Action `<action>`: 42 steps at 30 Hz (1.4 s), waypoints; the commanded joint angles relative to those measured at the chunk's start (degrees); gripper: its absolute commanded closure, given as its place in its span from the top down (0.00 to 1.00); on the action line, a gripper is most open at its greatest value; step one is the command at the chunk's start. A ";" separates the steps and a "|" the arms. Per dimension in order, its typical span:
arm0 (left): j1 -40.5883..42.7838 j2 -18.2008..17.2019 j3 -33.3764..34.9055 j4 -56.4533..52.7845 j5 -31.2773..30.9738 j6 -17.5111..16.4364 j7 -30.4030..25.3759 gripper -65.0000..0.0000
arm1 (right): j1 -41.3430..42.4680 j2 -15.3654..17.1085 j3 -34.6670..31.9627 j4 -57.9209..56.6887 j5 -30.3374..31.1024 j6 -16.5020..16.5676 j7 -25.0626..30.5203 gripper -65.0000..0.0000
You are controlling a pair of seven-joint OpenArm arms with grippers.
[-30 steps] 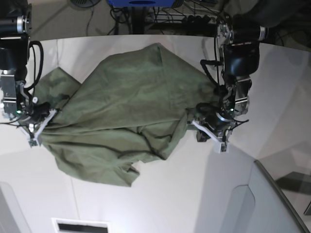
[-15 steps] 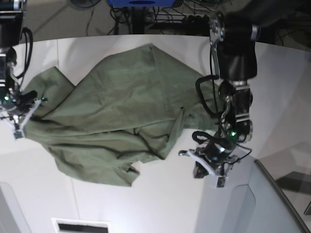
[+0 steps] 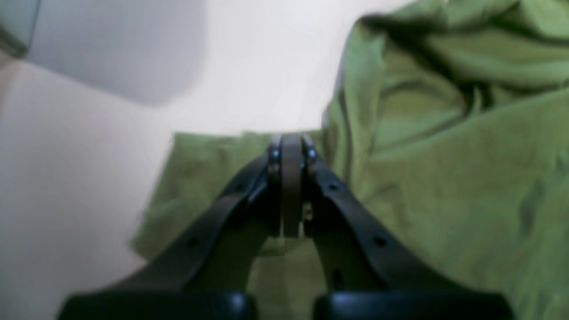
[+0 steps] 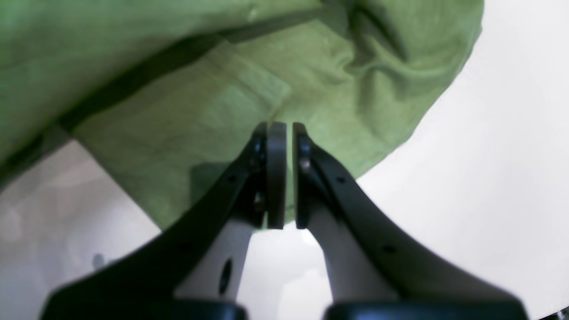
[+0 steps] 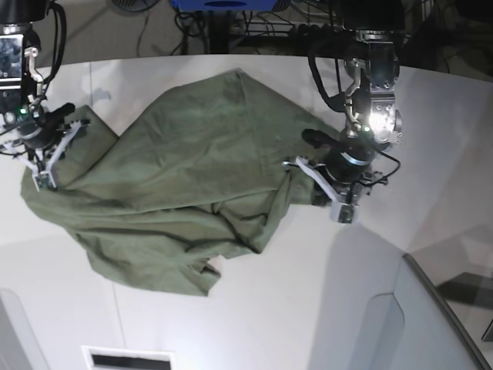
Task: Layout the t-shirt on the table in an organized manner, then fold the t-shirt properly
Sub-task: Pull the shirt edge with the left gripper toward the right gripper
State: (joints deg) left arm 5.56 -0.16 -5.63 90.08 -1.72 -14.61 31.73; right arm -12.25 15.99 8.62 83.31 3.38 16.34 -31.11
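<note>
The olive-green t-shirt (image 5: 192, 154) lies crumpled and partly spread across the middle of the white table (image 5: 269, 308). My left gripper (image 5: 322, 193) is at the shirt's right edge, jaws shut and empty above the cloth. In the left wrist view (image 3: 291, 146) the t-shirt (image 3: 444, 178) fills the right side over the table (image 3: 258, 66). My right gripper (image 5: 42, 173) is at the shirt's left corner. In the right wrist view (image 4: 283, 178) it pinches the hem of the t-shirt (image 4: 178, 111), with the table (image 4: 489, 155) beyond.
A grey angled panel (image 5: 431, 324) rises at the lower right, also blurred in the left wrist view (image 3: 111, 44). A slotted white plate (image 5: 127, 358) sits at the near edge. Cables and a blue object (image 5: 223, 4) lie beyond the far edge.
The left gripper dropped toward the near side away from the shirt, then came back up to its right edge. The right gripper moved left and toward the far edge, dragging the shirt's left corner with it.
</note>
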 commanded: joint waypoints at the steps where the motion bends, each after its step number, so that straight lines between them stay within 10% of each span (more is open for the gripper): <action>1: -0.24 0.30 0.84 0.69 -0.79 0.06 -1.44 0.00 | -0.10 0.85 0.21 0.96 0.01 -0.21 0.65 0.05; 4: 0.46 0.47 3.39 0.60 -0.26 1.73 -1.44 0.39 | -0.89 0.85 0.21 0.96 0.01 -0.21 0.65 0.05; 7: 0.28 0.12 8.40 -0.90 -0.09 4.37 -1.53 0.59 | -1.60 0.85 0.30 0.87 0.01 -0.21 0.65 0.05; 12: -0.42 -0.32 15.34 -4.94 0.00 14.74 -1.53 0.47 | -2.21 0.85 0.39 0.87 0.01 -0.21 0.65 0.05; 18: -0.95 -0.14 18.07 -6.00 -0.09 17.91 -1.18 0.31 | -2.30 0.85 0.30 0.87 0.01 -0.21 0.65 0.05; 34: -2.71 0.12 18.07 -13.47 -0.70 21.51 -1.26 0.53 | -2.30 0.85 0.21 0.87 0.01 -0.12 0.65 0.05; 42: -3.41 0.12 18.07 -13.64 -0.70 21.51 -1.35 0.00 | -2.30 0.85 0.21 0.87 0.01 -0.12 0.65 0.05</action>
State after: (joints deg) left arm 2.74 -0.32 12.43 75.33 -2.39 6.92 31.11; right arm -14.98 16.01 8.62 83.24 3.38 16.36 -31.31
